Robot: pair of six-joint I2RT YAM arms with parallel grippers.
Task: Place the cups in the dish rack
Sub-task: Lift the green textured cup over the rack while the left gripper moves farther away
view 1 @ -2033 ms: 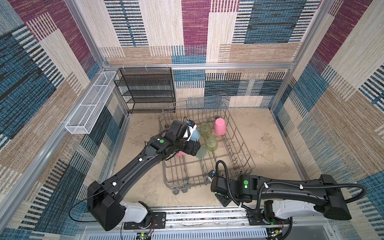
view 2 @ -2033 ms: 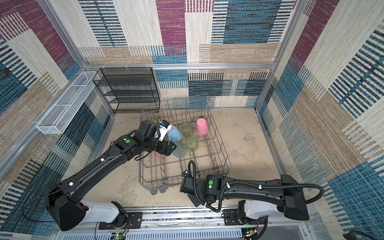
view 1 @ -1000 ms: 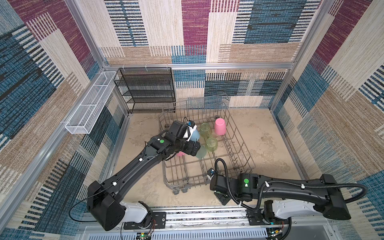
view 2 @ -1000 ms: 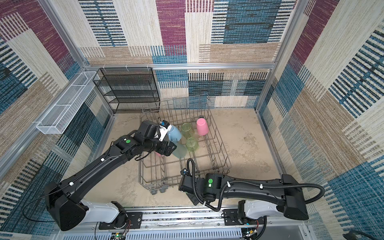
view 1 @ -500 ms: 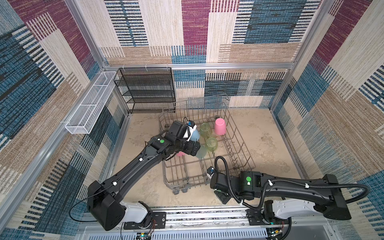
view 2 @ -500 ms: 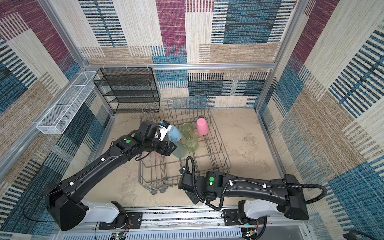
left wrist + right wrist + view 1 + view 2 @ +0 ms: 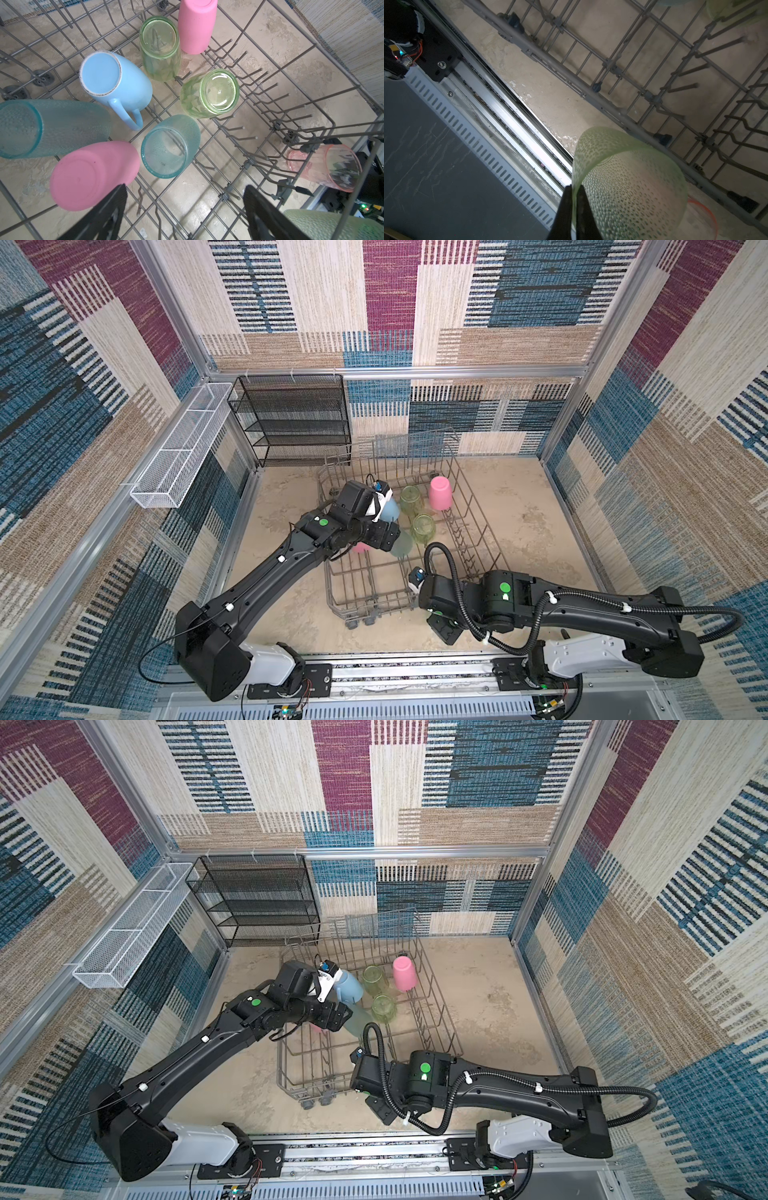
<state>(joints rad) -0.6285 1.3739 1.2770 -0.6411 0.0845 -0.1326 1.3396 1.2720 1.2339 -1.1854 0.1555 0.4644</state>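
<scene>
- Left arm (image 7: 266, 572) reaches from the near rail over the left side of the dish rack (image 7: 361, 583). It covers part of the load in both top views.
- Right arm (image 7: 582, 610) lies low along the near edge, wrist at the rack's near right corner.
- Left arm carries 1 round green sticker (image 7: 322, 522), right arm 2; any print on them is too small to read.
- The grey wire rack sits mid-floor on small wheels.
- Black mesh shelf (image 7: 291, 418) stands against the back wall, just behind the rack's far left corner. White mesh basket (image 7: 183, 448) hangs on the left wall, well apart.
- 7 cups in the rack, bases up:
  - 2 teal cups (image 7: 52, 128) (image 7: 170, 145)
  - 2 pink cups (image 7: 93, 174) (image 7: 440, 493)
  - 1 blue mug (image 7: 114, 79), leaning
  - 2 green faceted cups (image 7: 160, 45) (image 7: 209, 93)
- Moulded marks on the green bases are too small to read.
- Left gripper (image 7: 185, 187) hangs over the rack floor by the near pink cup. Jaws spread wide, nothing between them.
- Right gripper (image 7: 574, 190) has its jaws pinched tight on the wall of a dotted green cup (image 7: 629, 182). It holds the cup outside the rack, just beside the near wall, whose wires stand between cup and interior.
- 1 orange-pink cup (image 7: 324, 166) stands mouth up on the floor outside the rack, near the held cup.
</scene>
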